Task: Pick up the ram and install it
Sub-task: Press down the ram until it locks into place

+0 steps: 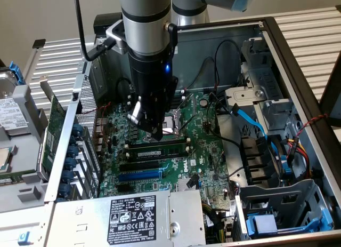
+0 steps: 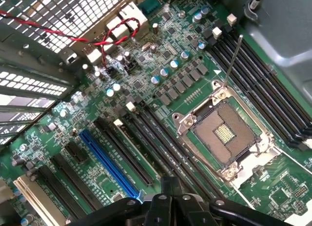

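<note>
Hovering my tool (image 1: 155, 134), clenched and empty, I saw the ram (image 1: 160, 149) seated in a slot at its 6 o'clock; stiff, light, fragile, best gripped by its long edges.

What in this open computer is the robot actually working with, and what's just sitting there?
Job in hand:
gripper, shut, right over the ram
ram, lying along a slot
black memory slots beside it

Just there:
processor socket
blue cable
power supply
hard drive
red wires
</note>
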{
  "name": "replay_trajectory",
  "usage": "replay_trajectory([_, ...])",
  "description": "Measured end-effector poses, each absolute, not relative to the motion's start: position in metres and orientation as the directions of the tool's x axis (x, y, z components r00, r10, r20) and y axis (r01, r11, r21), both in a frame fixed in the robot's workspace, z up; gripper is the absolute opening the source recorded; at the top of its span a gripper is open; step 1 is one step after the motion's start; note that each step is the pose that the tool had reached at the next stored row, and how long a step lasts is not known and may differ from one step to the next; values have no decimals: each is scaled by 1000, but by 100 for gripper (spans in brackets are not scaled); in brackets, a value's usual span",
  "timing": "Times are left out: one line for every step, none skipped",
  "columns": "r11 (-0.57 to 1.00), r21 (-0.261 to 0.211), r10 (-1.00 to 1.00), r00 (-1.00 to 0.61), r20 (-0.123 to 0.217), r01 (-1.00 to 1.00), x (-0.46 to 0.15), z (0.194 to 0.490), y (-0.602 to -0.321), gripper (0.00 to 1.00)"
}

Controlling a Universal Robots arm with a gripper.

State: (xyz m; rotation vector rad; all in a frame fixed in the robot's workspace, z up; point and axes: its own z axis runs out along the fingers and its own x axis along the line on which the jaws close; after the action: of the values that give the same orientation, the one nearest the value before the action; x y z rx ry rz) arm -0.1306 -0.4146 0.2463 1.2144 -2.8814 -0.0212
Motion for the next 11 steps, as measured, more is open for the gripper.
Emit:
replay_trajectory([708, 18, -706, -708, 8, -706, -131, 246, -415, 11])
replay_trajectory([717, 18, -697, -717, 8, -697, -131, 246, -415, 11])
replay_trajectory([727, 18, -687, -727, 8, -687, -131, 246, -415, 11])
replay_trajectory([736, 18, -677, -736, 8, -677, -131, 246, -415, 11])
replay_trajectory([745, 18, -667, -745, 8, -667, -131, 246, -415, 11])
replay_trajectory([754, 18, -657, -754, 8, -657, -131, 246, -415, 11])
replay_trajectory([763, 18, -647, -763, 8, -647, -131, 246, -415, 11])
replay_trajectory([771, 18, -636, -771, 8, -636, -131, 246, -415, 11])
replay_trajectory([780, 18, -626, -780, 8, -626, -131, 246, -415, 11])
replay_trajectory([788, 18, -616, -788, 8, -615, -131, 246, -415, 11])
replay_trajectory([796, 18, -606, -796, 8, -605, -131, 246, -415, 11])
